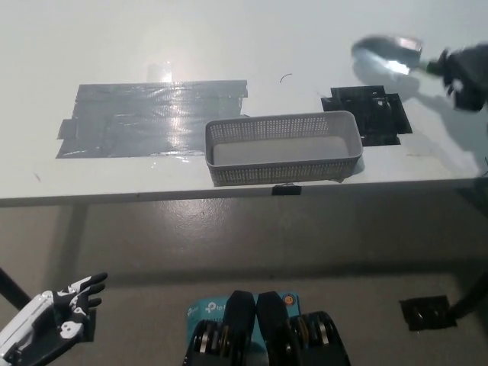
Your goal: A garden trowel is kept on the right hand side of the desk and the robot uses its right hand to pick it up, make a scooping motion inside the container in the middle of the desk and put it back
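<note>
My black right hand is at the far right edge of the head view, shut on the handle of the garden trowel. The trowel's silver blade is blurred and hangs above the white desk, up and right of the grey mesh container. The container sits at the desk's front edge near the middle and looks empty. A black mat lies on the desk just right of the container, below the trowel. My white left hand rests low at the bottom left, in front of the desk and above its level, fingers apart.
A large patch of grey tape covers the desk left of the container. The desk's front edge runs across the picture, with floor below it. A small black block lies on the floor at the lower right.
</note>
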`<action>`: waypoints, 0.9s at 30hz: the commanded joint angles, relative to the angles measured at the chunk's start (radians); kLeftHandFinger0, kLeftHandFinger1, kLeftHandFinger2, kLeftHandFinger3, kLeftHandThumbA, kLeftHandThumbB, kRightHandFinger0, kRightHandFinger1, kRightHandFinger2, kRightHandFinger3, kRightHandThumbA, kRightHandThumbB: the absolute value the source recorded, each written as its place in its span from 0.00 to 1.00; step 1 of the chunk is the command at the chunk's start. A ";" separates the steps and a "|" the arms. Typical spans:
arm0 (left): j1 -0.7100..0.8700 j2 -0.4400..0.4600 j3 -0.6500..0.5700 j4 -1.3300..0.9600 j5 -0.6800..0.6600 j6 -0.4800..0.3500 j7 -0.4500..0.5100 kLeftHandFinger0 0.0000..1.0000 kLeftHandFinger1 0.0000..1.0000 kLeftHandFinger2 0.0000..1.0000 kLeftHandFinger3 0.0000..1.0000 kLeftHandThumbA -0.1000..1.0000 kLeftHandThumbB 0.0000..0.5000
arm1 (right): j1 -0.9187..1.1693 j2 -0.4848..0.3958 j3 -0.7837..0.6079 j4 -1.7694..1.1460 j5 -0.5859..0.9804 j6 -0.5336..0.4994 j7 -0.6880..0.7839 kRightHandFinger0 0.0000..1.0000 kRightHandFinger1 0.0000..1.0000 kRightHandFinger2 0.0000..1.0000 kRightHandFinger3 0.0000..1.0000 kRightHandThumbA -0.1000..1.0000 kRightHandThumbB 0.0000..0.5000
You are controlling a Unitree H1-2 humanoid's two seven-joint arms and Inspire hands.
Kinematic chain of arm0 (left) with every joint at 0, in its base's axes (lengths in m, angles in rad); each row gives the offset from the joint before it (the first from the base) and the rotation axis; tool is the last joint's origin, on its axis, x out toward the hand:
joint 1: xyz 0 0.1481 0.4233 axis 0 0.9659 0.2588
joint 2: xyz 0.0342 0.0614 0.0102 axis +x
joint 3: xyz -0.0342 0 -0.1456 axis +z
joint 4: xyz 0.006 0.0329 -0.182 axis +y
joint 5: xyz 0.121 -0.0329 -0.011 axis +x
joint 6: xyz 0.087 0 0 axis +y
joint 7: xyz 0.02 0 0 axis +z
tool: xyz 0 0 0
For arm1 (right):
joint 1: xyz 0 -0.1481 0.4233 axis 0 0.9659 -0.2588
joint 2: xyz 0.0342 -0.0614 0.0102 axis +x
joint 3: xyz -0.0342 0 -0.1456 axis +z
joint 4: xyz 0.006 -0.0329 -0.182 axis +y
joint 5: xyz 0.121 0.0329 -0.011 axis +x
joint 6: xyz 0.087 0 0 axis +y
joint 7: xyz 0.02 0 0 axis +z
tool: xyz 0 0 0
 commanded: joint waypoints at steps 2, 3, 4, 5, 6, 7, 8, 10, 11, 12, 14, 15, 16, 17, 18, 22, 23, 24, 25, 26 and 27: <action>0.010 0.031 -0.005 -0.006 0.007 -0.005 -0.019 1.00 1.00 1.00 1.00 0.73 0.25 | -0.074 -0.079 -0.050 -0.062 -0.012 -0.101 -0.085 0.00 0.00 0.21 0.15 0.00 0.00; 0.011 0.031 -0.005 -0.006 0.007 -0.005 -0.019 1.00 1.00 1.00 1.00 0.72 0.25 | -0.074 -0.079 -0.052 -0.062 -0.013 -0.102 -0.085 0.00 0.00 0.21 0.15 0.00 0.00; 0.011 0.034 -0.008 -0.009 0.017 -0.011 -0.019 1.00 1.00 1.00 1.00 0.73 0.25 | -0.073 -0.080 -0.059 -0.056 -0.011 -0.103 -0.100 0.00 0.00 0.23 0.09 0.00 0.00; 0.013 0.034 -0.008 -0.011 0.018 -0.007 -0.018 1.00 1.00 1.00 1.00 0.73 0.24 | -0.069 -0.081 -0.069 -0.071 -0.007 -0.096 -0.084 0.00 0.03 0.30 0.07 0.00 0.00; 0.011 0.035 -0.010 -0.006 0.021 -0.011 -0.019 1.00 1.00 1.00 1.00 0.73 0.26 | -0.069 -0.082 -0.074 -0.076 -0.008 -0.098 -0.079 0.00 0.05 0.38 0.05 0.00 0.00; 0.015 0.035 -0.010 -0.007 0.022 -0.012 -0.019 1.00 1.00 1.00 1.00 0.73 0.26 | -0.067 -0.081 -0.077 -0.077 -0.008 -0.096 -0.074 0.00 0.07 0.42 0.07 0.00 0.00; 0.019 0.036 -0.010 -0.009 0.024 -0.012 -0.019 1.00 1.00 1.00 1.00 0.73 0.26 | -0.064 -0.078 -0.080 -0.077 -0.007 -0.093 -0.066 0.00 0.09 0.46 0.07 0.00 0.00; 0.017 0.035 -0.014 -0.013 0.024 -0.012 -0.022 1.00 1.00 1.00 1.00 0.72 0.23 | -0.057 -0.082 -0.093 -0.084 0.000 -0.100 -0.057 0.00 0.11 0.45 0.18 0.00 0.00; 0.017 0.036 -0.016 -0.012 0.027 -0.015 -0.022 1.00 1.00 1.00 1.00 0.73 0.23 | -0.055 -0.082 -0.096 -0.087 0.002 -0.102 -0.051 0.00 0.09 0.42 0.19 0.00 0.00; 0.019 0.036 -0.018 -0.010 0.030 -0.017 -0.022 1.00 1.00 1.00 1.00 0.73 0.25 | -0.049 -0.083 -0.100 -0.092 0.009 -0.115 -0.044 0.00 0.07 0.41 0.27 0.00 0.00; 0.019 0.036 -0.018 -0.009 0.031 -0.017 -0.021 1.00 1.00 1.00 1.00 0.73 0.25 | -0.046 -0.084 -0.103 -0.102 0.011 -0.119 -0.031 0.00 0.06 0.37 0.29 0.00 0.00; 0.019 0.039 -0.020 -0.005 0.032 -0.016 -0.024 1.00 1.00 1.00 1.00 0.74 0.27 | -0.037 -0.086 -0.119 -0.123 0.046 -0.138 0.004 0.00 0.03 0.34 0.23 0.00 0.00; 0.017 0.042 -0.021 -0.003 0.025 -0.006 -0.028 1.00 1.00 1.00 1.00 0.74 0.28 | -0.027 -0.091 -0.131 -0.147 0.069 -0.155 0.027 0.00 0.04 0.34 0.21 0.00 0.00; 0.017 0.045 -0.024 0.001 0.027 -0.011 -0.031 1.00 1.00 1.00 1.00 0.74 0.25 | -0.020 -0.094 -0.142 -0.162 0.085 -0.172 0.045 0.00 0.03 0.33 0.18 0.00 0.00; 0.017 0.045 -0.025 -0.005 0.027 -0.007 -0.030 1.00 1.00 1.00 1.00 0.74 0.28 | -0.009 -0.101 -0.152 -0.189 0.097 -0.181 0.069 0.00 0.02 0.32 0.09 0.00 0.00; 0.015 0.056 -0.032 -0.006 0.027 0.015 -0.030 1.00 1.00 1.00 1.00 0.73 0.27 | 0.057 -0.135 -0.184 -0.331 0.141 -0.191 0.172 0.00 0.12 0.47 0.00 0.00 0.00; 0.017 0.057 -0.031 -0.007 0.025 0.017 -0.029 1.00 1.00 1.00 1.00 0.73 0.28 | 0.064 -0.135 -0.191 -0.344 0.147 -0.191 0.184 0.00 0.16 0.51 0.01 0.00 0.00; 0.018 0.060 -0.033 -0.005 0.029 0.010 -0.032 1.00 1.00 1.00 1.00 0.73 0.26 | 0.075 -0.136 -0.203 -0.358 0.171 -0.205 0.204 0.00 0.18 0.53 0.02 0.00 0.01; 0.019 0.063 -0.033 -0.005 0.031 0.010 -0.031 1.00 1.00 1.00 1.00 0.73 0.25 | 0.085 -0.138 -0.210 -0.381 0.170 -0.202 0.216 0.00 0.19 0.54 0.03 0.00 0.02; 0.019 0.063 -0.036 -0.004 0.031 0.007 -0.033 1.00 1.00 1.00 1.00 0.74 0.27 | 0.102 -0.147 -0.219 -0.421 0.181 -0.195 0.242 0.00 0.21 0.55 0.04 0.00 0.02; 0.019 0.063 -0.037 -0.003 0.030 0.004 -0.035 1.00 1.00 1.00 1.00 0.74 0.28 | 0.118 -0.154 -0.229 -0.462 0.195 -0.187 0.273 0.00 0.23 0.56 0.05 0.00 0.05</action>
